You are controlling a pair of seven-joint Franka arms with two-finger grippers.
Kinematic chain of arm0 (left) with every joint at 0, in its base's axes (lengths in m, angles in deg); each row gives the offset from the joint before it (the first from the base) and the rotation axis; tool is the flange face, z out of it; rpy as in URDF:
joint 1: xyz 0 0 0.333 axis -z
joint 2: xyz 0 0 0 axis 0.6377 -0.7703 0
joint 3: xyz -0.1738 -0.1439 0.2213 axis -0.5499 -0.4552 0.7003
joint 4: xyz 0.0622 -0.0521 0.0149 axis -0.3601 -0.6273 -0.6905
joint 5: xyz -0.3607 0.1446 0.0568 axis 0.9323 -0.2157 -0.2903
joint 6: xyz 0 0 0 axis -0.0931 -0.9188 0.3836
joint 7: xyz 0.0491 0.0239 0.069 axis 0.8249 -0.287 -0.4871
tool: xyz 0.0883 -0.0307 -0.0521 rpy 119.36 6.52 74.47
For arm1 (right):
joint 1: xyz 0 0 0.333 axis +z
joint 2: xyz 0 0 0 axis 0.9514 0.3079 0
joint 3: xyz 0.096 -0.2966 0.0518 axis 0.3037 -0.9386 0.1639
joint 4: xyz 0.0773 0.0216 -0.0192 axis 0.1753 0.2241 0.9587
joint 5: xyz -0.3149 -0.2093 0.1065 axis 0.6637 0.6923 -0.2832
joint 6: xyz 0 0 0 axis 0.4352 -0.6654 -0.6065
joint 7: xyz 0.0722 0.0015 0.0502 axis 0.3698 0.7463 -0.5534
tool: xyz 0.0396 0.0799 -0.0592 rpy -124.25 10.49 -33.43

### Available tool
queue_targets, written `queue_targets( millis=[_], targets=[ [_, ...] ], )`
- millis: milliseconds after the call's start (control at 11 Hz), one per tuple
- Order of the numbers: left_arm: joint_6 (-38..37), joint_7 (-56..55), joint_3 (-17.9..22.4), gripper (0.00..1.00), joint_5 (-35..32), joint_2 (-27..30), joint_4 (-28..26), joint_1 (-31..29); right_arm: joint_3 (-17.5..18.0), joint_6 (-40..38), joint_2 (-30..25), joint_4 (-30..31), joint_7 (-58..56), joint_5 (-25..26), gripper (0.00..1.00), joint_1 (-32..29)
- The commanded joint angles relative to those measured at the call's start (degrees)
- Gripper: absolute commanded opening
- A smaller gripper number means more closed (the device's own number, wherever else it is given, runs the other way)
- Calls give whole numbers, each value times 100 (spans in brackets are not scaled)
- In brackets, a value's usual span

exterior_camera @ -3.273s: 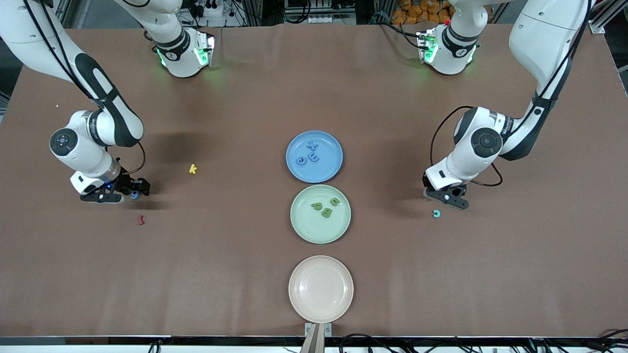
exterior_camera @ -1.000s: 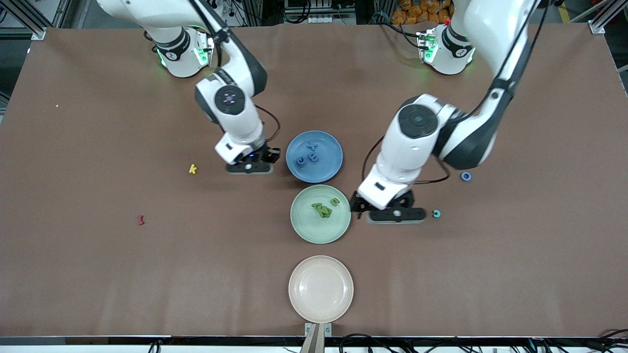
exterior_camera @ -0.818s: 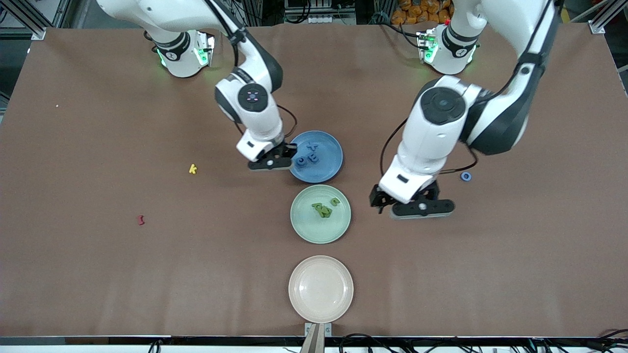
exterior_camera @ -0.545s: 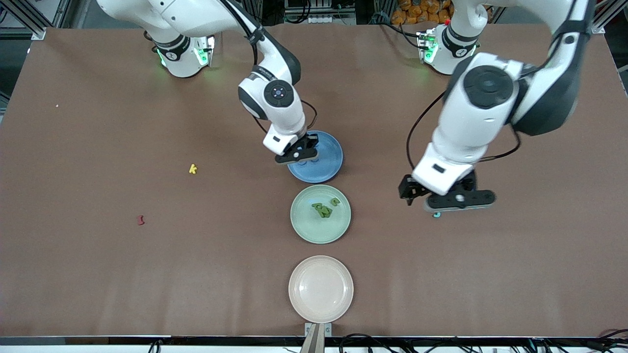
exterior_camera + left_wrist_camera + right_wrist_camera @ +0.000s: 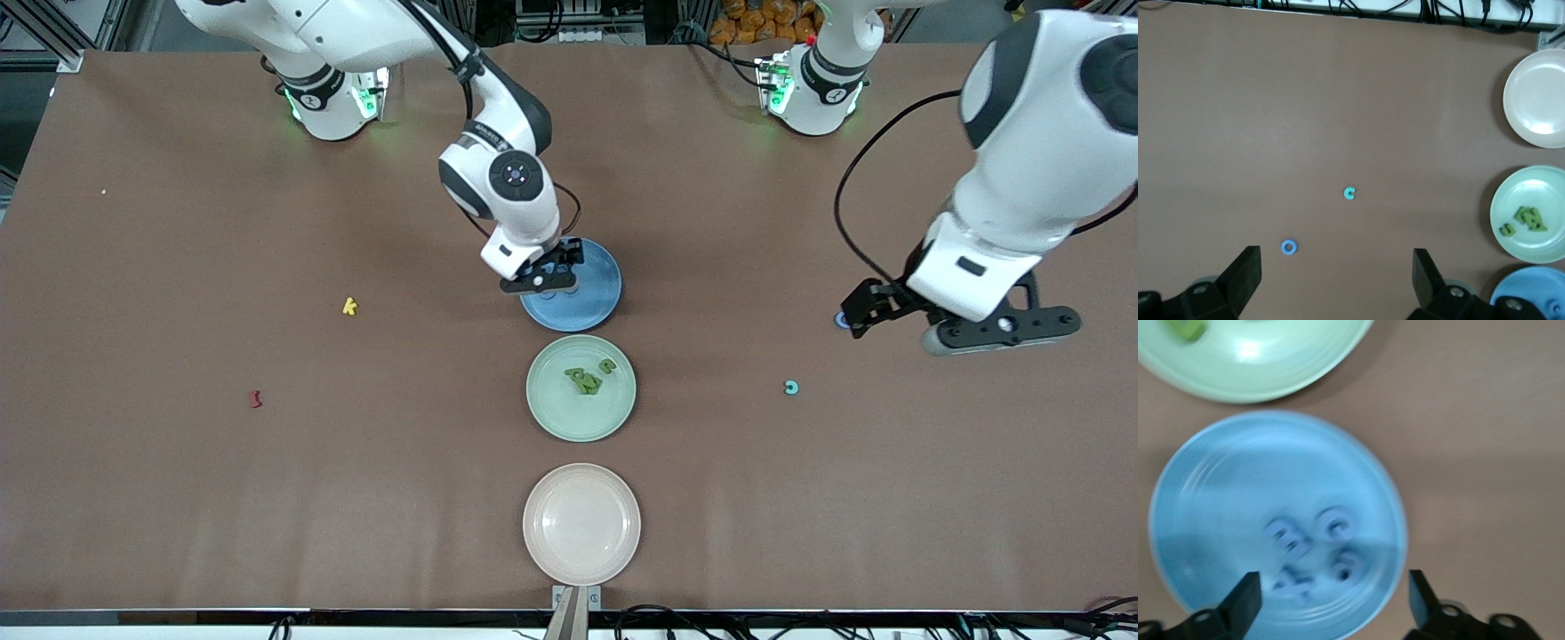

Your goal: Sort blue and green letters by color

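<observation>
My right gripper (image 5: pixel 544 277) is open and empty, low over the blue plate (image 5: pixel 597 309). Several periwinkle blue letters (image 5: pixel 1337 525) lie in that plate (image 5: pixel 1191 493), between its fingers in the right wrist view. My left gripper (image 5: pixel 876 309) is open and empty above the table toward the left arm's end. A blue ring letter (image 5: pixel 840 318) lies on the table just beside it, also in the left wrist view (image 5: pixel 1289 247). Olive green letters (image 5: pixel 587 380) lie in the green plate (image 5: pixel 551 418). A teal c (image 5: pixel 790 388) lies on the bare table, also in the left wrist view (image 5: pixel 1349 193).
An empty beige plate (image 5: pixel 581 524) sits nearest the front camera, in line with the green and blue plates. A yellow k (image 5: pixel 349 307) and a dark red letter (image 5: pixel 256 399) lie on the table toward the right arm's end.
My left gripper has swung from over the teal c to beside the blue ring. My right gripper carried a blue letter to the blue plate and let it go there.
</observation>
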Motion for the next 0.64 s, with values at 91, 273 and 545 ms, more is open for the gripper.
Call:
queue_targets(
  millis=[91, 273, 545],
  targets=[
    [-1246, 1321, -6, 100, 478, 387, 377, -468, -163, -519, -207, -49, -744, 24, 100, -1249],
    [-1283, 1654, 20, 100, 698, 748, 203, -564, -382, -528, -233, -49, -1411, 199, 100, -1891],
    [-1529, 1964, 545, 100, 1102, 1091, 9, -539, -638, -528, -434, -40, -2352, 613, 100, -2884]
  ],
)
